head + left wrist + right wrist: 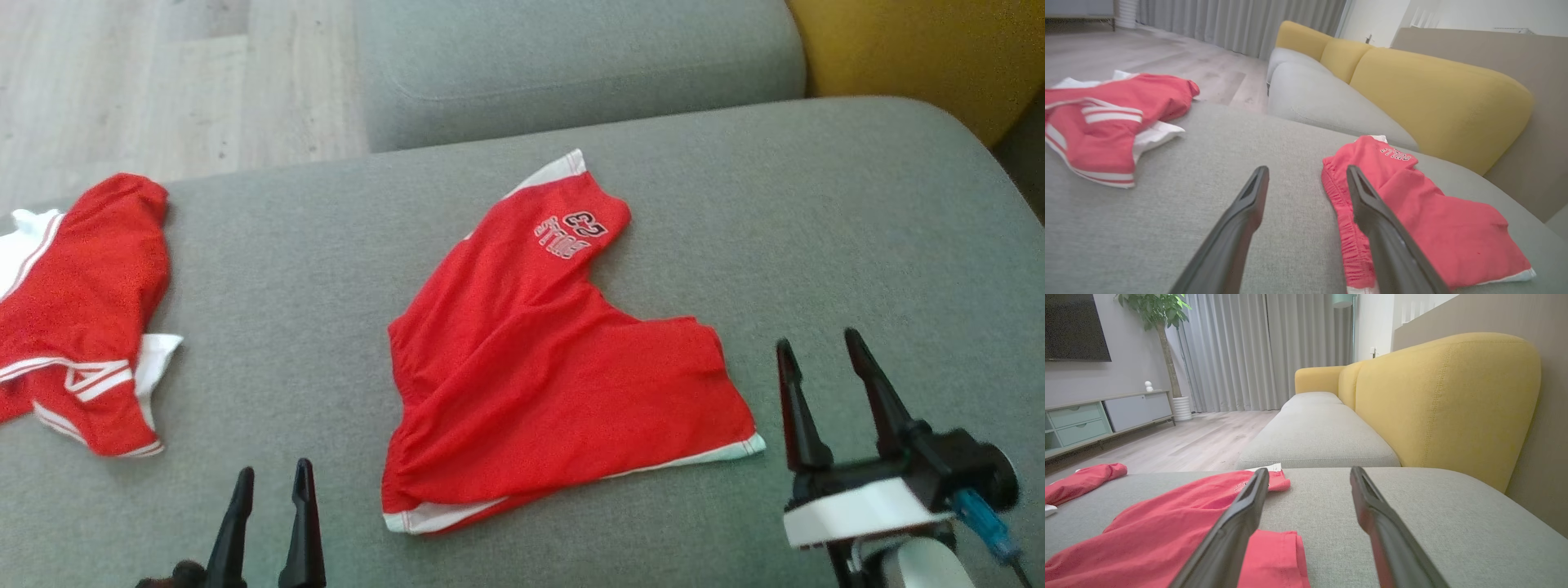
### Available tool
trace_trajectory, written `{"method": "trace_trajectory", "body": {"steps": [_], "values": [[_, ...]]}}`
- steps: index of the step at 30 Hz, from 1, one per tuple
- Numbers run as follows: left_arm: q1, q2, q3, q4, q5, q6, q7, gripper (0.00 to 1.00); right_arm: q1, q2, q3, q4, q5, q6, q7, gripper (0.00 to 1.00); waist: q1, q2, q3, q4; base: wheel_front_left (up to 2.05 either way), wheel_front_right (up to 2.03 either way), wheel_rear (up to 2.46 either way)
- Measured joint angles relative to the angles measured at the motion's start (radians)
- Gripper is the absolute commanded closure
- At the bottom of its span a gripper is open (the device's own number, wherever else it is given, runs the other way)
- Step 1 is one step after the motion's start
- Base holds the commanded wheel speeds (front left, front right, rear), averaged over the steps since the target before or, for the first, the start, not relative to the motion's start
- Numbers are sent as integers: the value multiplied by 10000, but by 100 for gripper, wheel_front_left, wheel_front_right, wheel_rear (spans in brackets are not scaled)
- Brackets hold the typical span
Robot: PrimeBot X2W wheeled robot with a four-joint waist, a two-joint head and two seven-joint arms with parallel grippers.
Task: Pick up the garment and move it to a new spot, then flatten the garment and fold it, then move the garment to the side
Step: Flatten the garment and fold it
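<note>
Head view shows the red fabric shorts (539,359), white-trimmed at the hems and crumpled, lying near the middle of the grey woven sofa cushion (857,245). At the cushion's near edge the left gripper (273,469) stands just left of them, fingers parted and empty. The right gripper (816,339), spread wide and holding nothing, stands just beyond their right hem corner.

Red white-trimmed shorts (531,367), grey cushion (816,204)
</note>
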Motion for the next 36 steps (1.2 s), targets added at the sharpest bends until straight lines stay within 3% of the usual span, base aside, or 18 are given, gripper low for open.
{"method": "trace_trajectory", "body": {"steps": [7, 15, 36], "values": [[596, -849, 1122, -698, 1994, -251, -27, 0, 408, 12, -324, 67, -341, 0, 0, 0, 0, 0, -180, 248, 0, 0, 0], [1025, -1037, 1912, -395, 3607, -428, -27, 0, 612, 15, -401, 445, -337, 0, 0, 0, 0, 0, -376, 392, 0, 0, 0], [1145, -1085, 2086, -107, 3764, -431, -27, 0, 778, 21, -219, 913, -309, 0, 0, 0, 0, 0, -443, 603, 0, 0, 0]]}}
